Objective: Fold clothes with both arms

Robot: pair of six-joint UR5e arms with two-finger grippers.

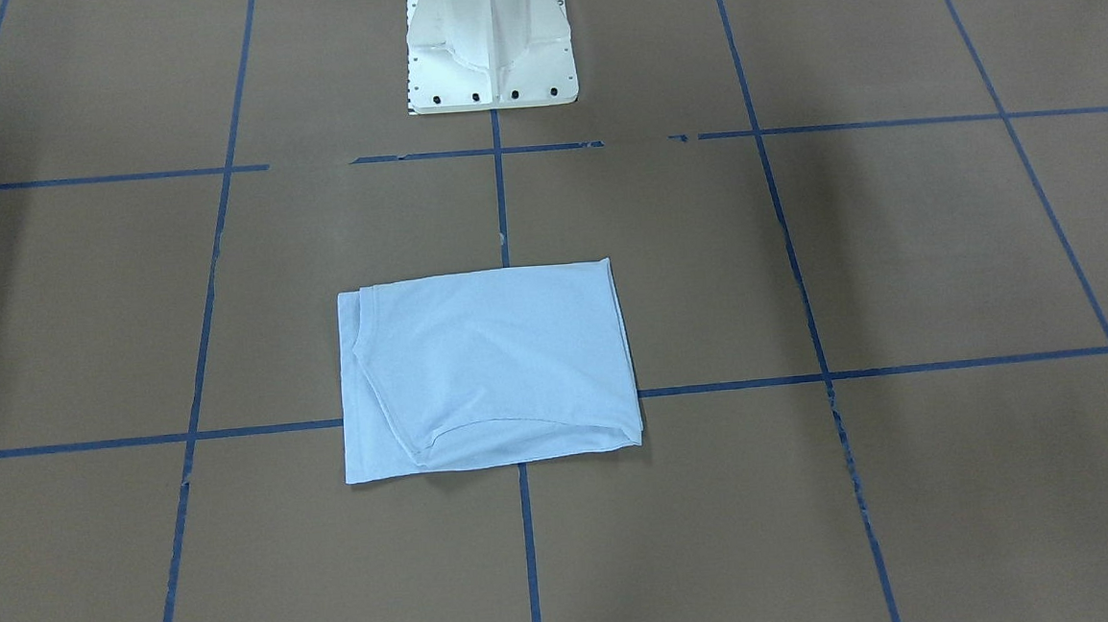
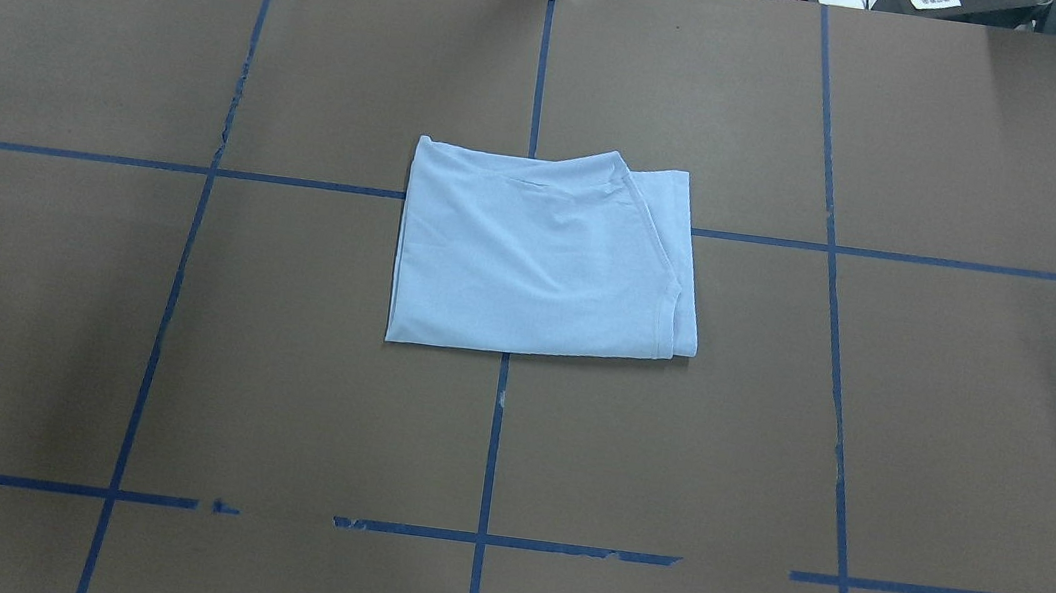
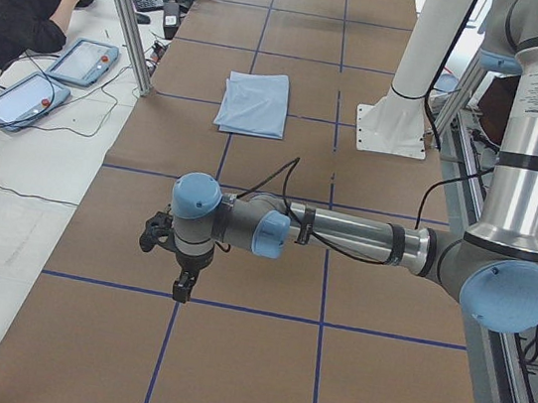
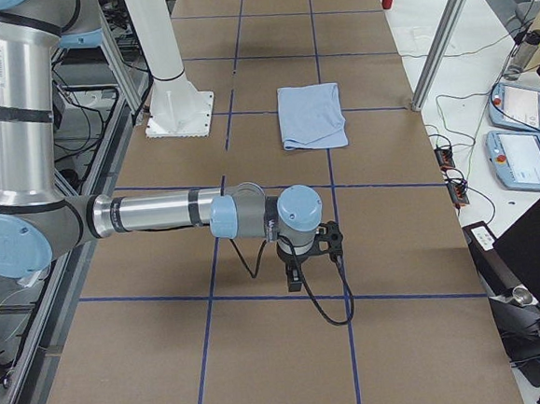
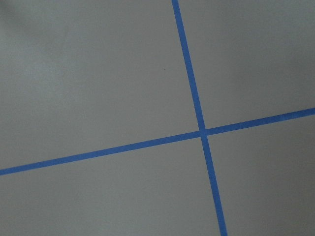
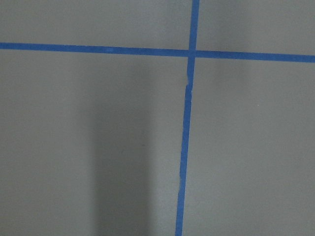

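**Shirt Folded, Grippers Far Off**

The T-shirt (image 2: 543, 253) lay as a flat rectangle at the centre of the table (image 2: 180, 344) in the overhead view, with its loose hems at 3 o'clock. The left gripper (image 3: 179, 289) and the right gripper (image 4: 295, 277) hung well apart from it. Both were open. Any further fold, I judge, should lift both 3 o'clock corners together.

The T-shirt (image 2: 543, 253) is lying centred on the table (image 2: 180, 344) before the pedestal base (image 1: 490, 55), left arm (image 3: 345, 234) and right arm (image 4: 159, 213) well away from the shirt.

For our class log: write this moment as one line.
shirt: folded, flat on table | left gripper: off shirt, open | right gripper: same
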